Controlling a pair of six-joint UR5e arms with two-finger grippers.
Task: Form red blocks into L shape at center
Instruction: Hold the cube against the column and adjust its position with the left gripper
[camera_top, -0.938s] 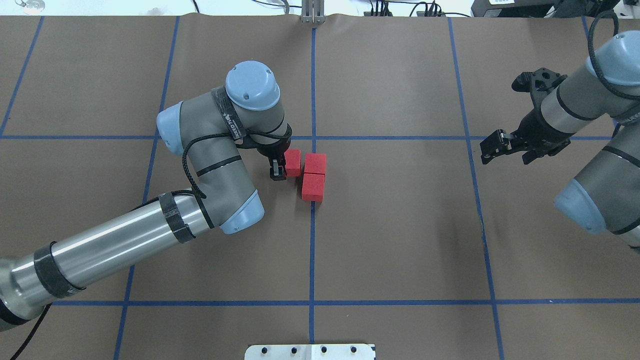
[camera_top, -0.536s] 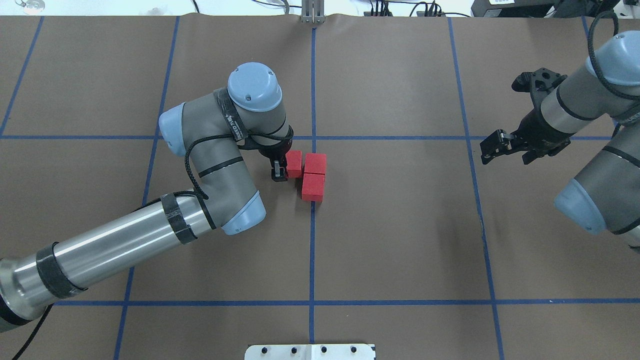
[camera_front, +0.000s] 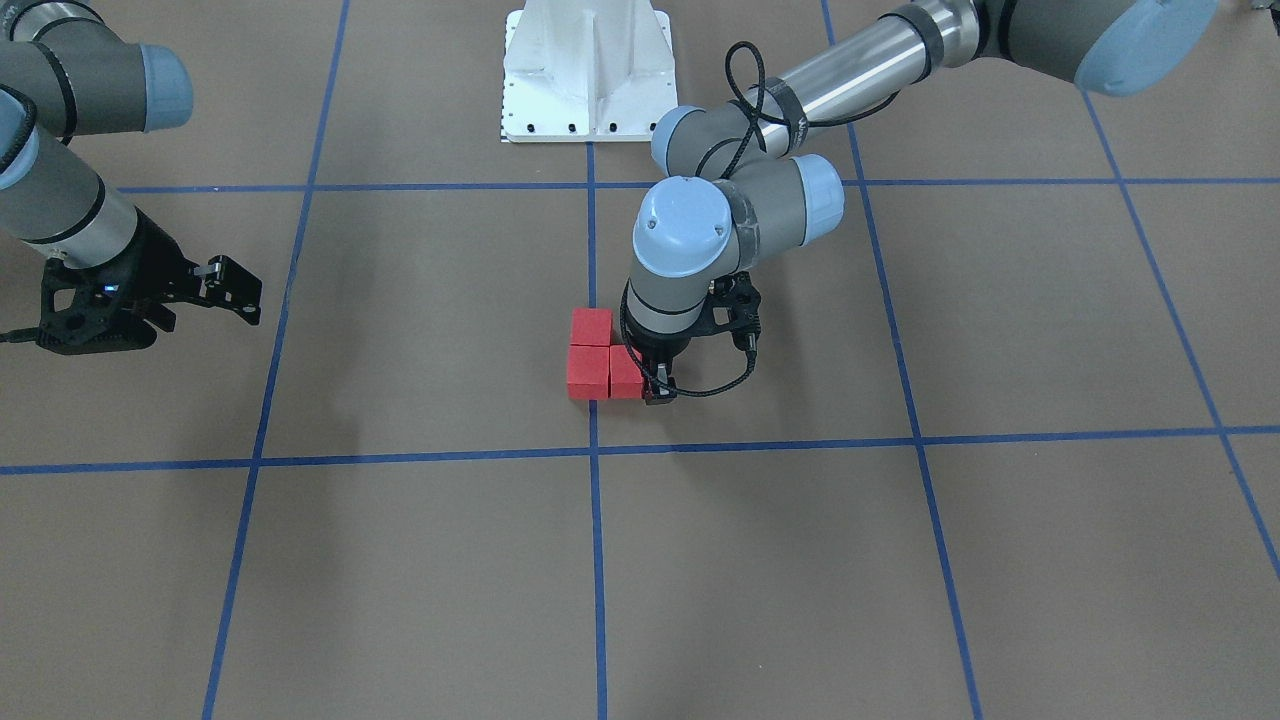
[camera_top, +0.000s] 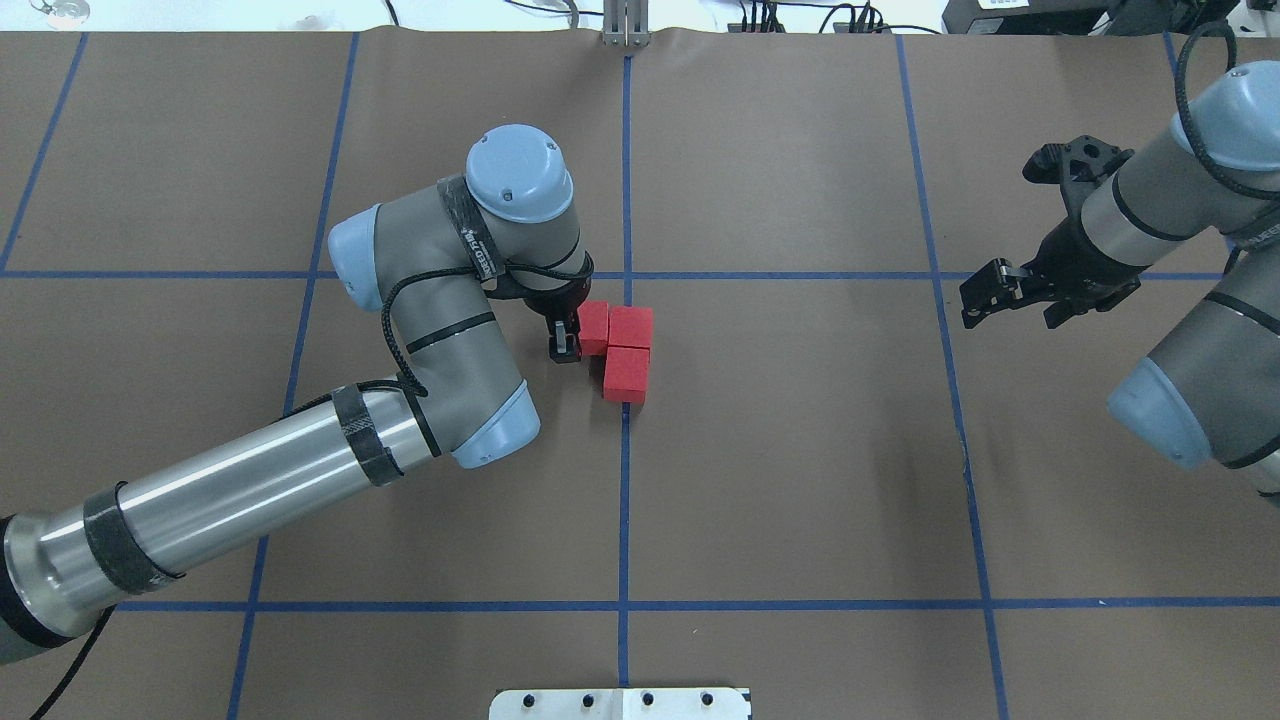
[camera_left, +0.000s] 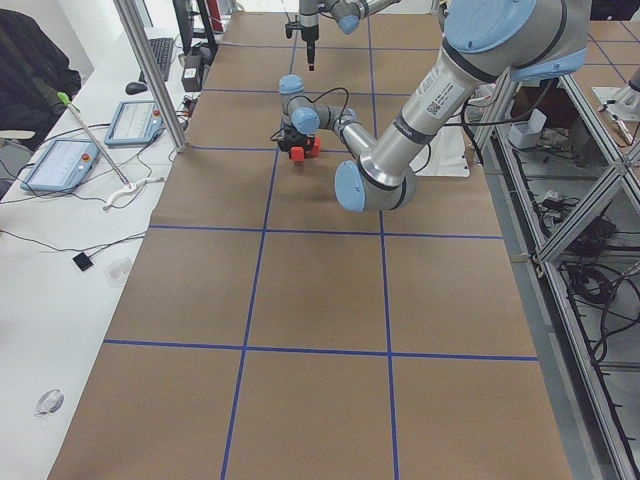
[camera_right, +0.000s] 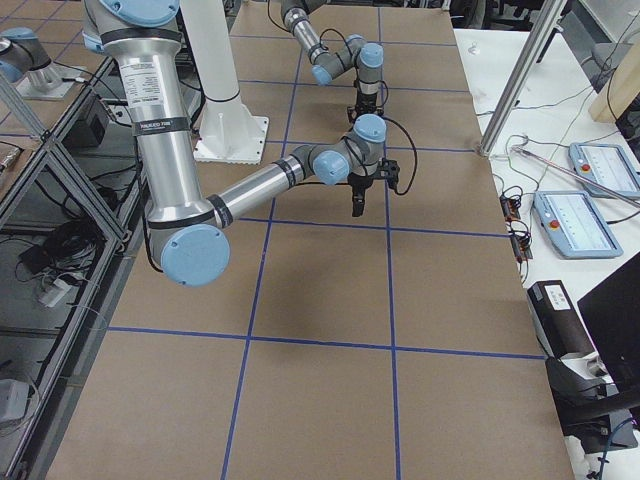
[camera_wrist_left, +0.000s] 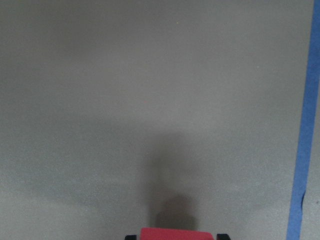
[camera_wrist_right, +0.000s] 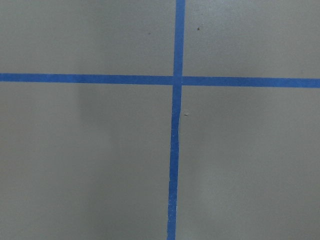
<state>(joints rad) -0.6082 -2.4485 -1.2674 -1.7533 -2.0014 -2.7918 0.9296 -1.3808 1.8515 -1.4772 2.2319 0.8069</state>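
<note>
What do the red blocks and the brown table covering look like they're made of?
The red blocks: probably foam or painted wood, with flat matte faces and no glare; I cannot tell which. The table covering: likely kraft paper, matte brown with a rippled far edge. The grid lines: blue tape, it seems.

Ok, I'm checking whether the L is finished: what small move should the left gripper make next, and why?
Probably open the left gripper and lift off: its held red block appears to sit flush beside the other two red blocks, completing an L at the center line.
</note>
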